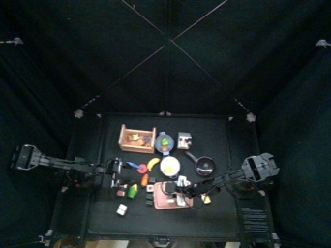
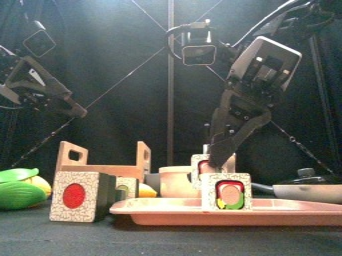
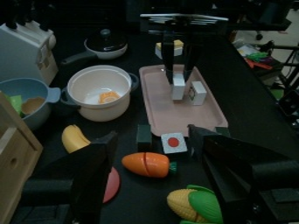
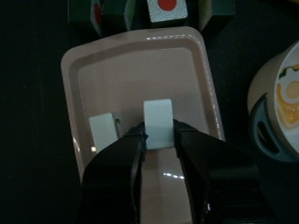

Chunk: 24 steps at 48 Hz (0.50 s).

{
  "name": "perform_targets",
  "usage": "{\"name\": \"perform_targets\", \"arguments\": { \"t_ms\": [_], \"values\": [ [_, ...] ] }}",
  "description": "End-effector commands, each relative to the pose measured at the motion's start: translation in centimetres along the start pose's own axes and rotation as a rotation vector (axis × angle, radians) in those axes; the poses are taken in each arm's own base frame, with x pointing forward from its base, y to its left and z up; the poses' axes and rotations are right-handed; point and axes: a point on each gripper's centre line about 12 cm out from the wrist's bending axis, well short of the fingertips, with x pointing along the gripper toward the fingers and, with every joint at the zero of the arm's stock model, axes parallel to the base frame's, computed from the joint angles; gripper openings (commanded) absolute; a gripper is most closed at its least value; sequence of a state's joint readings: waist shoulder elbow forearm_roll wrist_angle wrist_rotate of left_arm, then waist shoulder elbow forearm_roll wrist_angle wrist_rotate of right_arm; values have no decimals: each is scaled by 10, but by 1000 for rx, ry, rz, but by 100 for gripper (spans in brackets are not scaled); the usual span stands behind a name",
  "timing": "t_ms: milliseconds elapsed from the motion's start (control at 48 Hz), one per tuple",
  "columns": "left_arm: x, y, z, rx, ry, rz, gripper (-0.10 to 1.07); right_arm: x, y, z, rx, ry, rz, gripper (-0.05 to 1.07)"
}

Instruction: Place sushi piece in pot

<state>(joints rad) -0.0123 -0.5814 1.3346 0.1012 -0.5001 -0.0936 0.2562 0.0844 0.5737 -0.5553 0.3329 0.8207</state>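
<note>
A white sushi piece [image 4: 158, 112] is held just above the pink tray [image 4: 128, 70], and my right gripper [image 4: 160, 131] is shut on its two sides. From the front, the right gripper [image 2: 214, 168] reaches down to the tray [image 2: 160, 206] just behind a second piece [image 2: 225, 191] with a green and pink face. The held piece no longer touches the tray. The black pot [image 1: 203, 162] sits beyond the tray, seen also as the pot [image 2: 310, 181] at the right. My left gripper [image 3: 163, 179] is open near a red-centred sushi piece [image 3: 173, 142].
Around the tray are a white pot with a yellow-and-orange piece inside, a blue-green bowl [image 3: 24, 92], a wooden rack [image 2: 100, 158], a banana [image 3: 76, 138], an orange vegetable [image 3: 146, 164] and corn [image 3: 193, 203].
</note>
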Motion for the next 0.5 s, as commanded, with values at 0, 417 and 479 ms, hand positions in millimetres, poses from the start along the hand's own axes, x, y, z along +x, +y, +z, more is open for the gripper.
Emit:
{"name": "perform_targets", "arguments": {
  "t_ms": [0,417,479],
  "values": [
    [2,0,4,-1,-12,-1,98,-24,-1,17,10,-64,8,59],
    [2,0,4,-4,-12,-1,98,-78,-17,9,116,-68,-33,59],
    [2,0,4,-4,-12,-1,98,-81,-20,2,155,-65,-38,59]
  ]
}}
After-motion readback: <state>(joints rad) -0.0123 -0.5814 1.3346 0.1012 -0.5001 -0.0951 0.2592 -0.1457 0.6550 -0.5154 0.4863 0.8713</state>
